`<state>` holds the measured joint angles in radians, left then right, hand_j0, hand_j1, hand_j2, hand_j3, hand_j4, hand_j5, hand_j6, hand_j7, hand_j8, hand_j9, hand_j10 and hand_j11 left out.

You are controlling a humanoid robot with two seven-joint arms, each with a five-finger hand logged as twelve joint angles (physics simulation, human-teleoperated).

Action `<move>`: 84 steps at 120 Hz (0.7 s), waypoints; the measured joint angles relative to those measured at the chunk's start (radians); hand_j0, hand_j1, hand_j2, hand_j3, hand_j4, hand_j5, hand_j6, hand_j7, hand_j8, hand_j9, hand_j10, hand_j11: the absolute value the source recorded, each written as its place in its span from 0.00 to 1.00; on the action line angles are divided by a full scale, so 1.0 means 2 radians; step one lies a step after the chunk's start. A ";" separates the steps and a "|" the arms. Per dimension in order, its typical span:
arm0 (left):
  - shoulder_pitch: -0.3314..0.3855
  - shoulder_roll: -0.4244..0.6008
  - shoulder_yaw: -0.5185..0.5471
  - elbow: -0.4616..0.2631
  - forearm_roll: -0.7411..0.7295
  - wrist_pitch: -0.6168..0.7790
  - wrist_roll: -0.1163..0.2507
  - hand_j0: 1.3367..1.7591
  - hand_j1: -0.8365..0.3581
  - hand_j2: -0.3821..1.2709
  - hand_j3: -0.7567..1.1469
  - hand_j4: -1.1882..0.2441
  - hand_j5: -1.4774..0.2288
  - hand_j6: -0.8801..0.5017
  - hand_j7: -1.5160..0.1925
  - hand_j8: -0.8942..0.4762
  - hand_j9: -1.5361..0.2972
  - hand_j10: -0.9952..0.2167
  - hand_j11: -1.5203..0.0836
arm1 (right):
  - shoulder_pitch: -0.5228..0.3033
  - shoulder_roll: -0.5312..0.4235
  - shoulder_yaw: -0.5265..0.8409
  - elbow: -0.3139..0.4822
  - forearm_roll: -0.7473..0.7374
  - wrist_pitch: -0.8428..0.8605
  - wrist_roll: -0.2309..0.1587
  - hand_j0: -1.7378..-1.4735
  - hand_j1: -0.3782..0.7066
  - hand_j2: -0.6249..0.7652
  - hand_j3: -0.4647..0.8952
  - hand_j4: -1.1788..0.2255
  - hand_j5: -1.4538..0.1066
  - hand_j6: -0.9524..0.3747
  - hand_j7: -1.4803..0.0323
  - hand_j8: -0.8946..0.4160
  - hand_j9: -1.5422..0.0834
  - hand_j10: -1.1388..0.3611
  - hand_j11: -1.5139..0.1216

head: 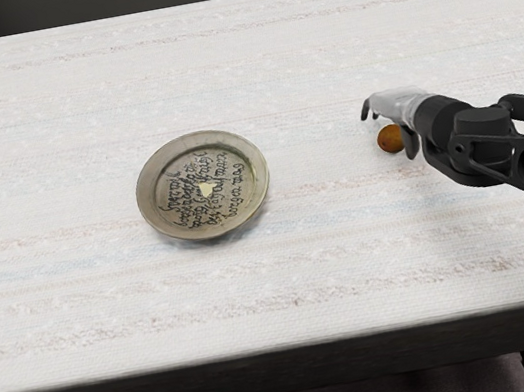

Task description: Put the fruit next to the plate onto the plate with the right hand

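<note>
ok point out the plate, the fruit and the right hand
plate [146, 191], head view, left part of its rim
fruit [389, 139], head view, middle of its visible brown side
right hand [395, 109], head view, grey back of the hand

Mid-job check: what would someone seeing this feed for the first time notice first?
First, the dark right arm coming in from the right edge, its robot hand directly over a small orange-brown fruit on the pale table. Next, the round grey plate with dark lettering near the table's middle, well left of the fruit, which is not on it yet.
</note>
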<state>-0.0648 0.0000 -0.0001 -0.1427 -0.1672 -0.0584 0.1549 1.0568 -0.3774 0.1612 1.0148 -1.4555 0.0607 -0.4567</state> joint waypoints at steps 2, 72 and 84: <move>0.000 0.000 0.000 0.000 0.000 0.000 0.000 0.76 0.97 0.23 0.40 0.82 0.85 0.62 0.87 0.64 0.82 0.80 0.93 | 0.000 0.000 0.000 0.000 0.000 0.000 0.000 0.30 0.38 0.41 0.34 0.61 0.66 0.47 0.70 0.44 0.69 0.54 0.67; 0.000 0.000 0.000 0.000 0.000 0.000 0.000 0.76 0.97 0.23 0.40 0.82 0.85 0.62 0.87 0.64 0.82 0.80 0.93 | -0.004 -0.004 0.001 0.002 0.013 -0.002 -0.001 0.34 0.59 0.41 0.34 0.43 0.47 0.34 0.50 0.41 0.50 0.54 0.46; 0.000 0.000 0.000 0.000 0.000 0.000 0.000 0.76 0.97 0.23 0.40 0.82 0.85 0.62 0.87 0.64 0.82 0.80 0.93 | -0.004 -0.004 0.002 0.002 0.014 -0.002 -0.001 0.36 0.59 0.41 0.34 0.42 0.44 0.35 0.47 0.42 0.47 0.56 0.43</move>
<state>-0.0656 0.0000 -0.0005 -0.1427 -0.1669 -0.0584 0.1547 1.0486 -0.3859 0.1650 1.0184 -1.4272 0.0570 -0.4591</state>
